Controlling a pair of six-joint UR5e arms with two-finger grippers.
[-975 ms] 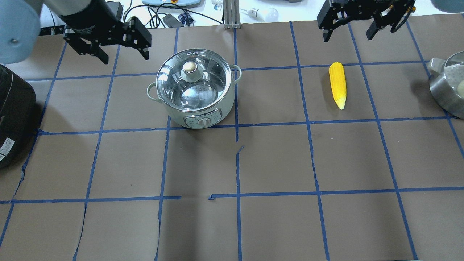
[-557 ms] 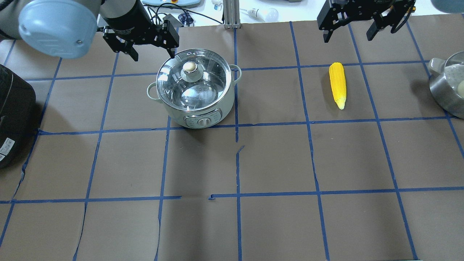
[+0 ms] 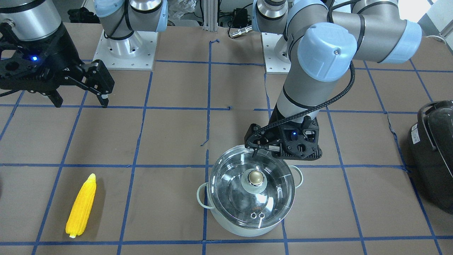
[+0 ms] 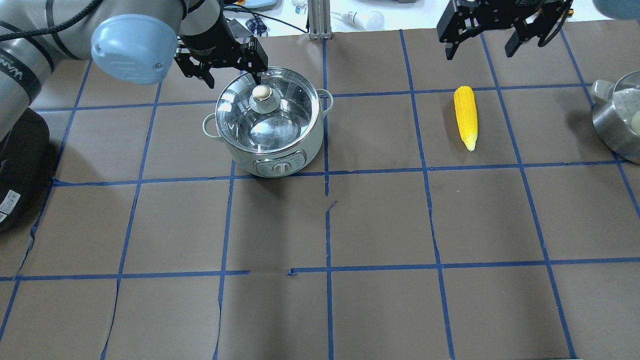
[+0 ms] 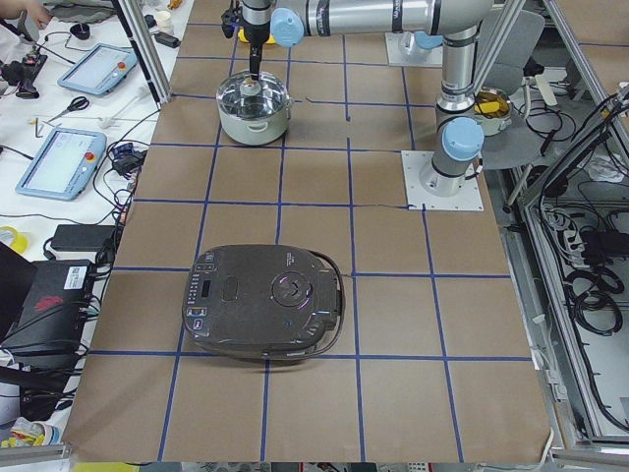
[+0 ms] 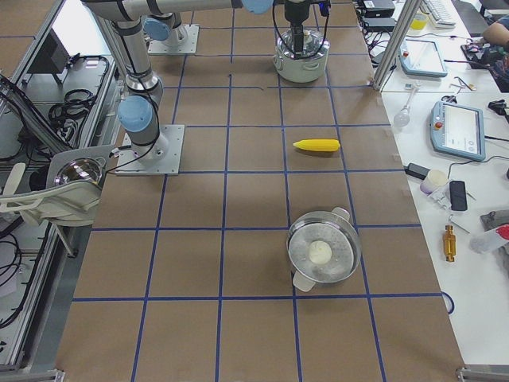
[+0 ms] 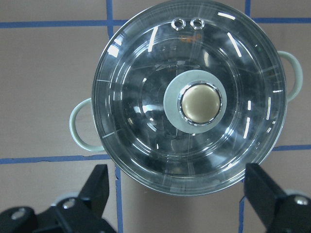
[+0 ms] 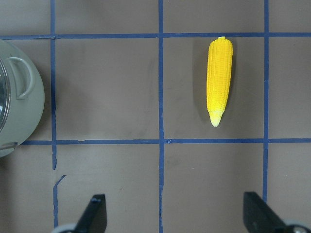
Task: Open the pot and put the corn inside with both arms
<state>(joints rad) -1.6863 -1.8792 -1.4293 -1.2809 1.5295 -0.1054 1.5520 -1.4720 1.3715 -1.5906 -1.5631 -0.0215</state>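
— What's changed in the last second?

— The left fingers [image 7: 97, 187] have swung in from the upper left of the overhead view to the far rim of the pot [image 4: 270, 125]. They're spread wide apart and holding nothing. In the wrist view the brass knob [image 7: 200, 103] sits ahead of them, not between them yet.

— And the other side?

— It hasn't moved. The right fingers [image 8: 260, 211] hang apart and empty at the upper right, and the corn [image 4: 465, 117] lies on the table [image 4: 380, 225] just below them, well clear of the pot.

— So where are we?

— At the start, I'd say. The lid [image 4: 250, 117] is still on, and the approach to the knob looks almost lined up.

— Any writing?

— Pale letters on the left arm [image 4: 14, 70] begin "WAN" and the rest is cut off. The black appliance [image 4: 20, 165] at the left edge has a white label [image 4: 7, 202] that's too small to read, and so are the dial markings on the pot.
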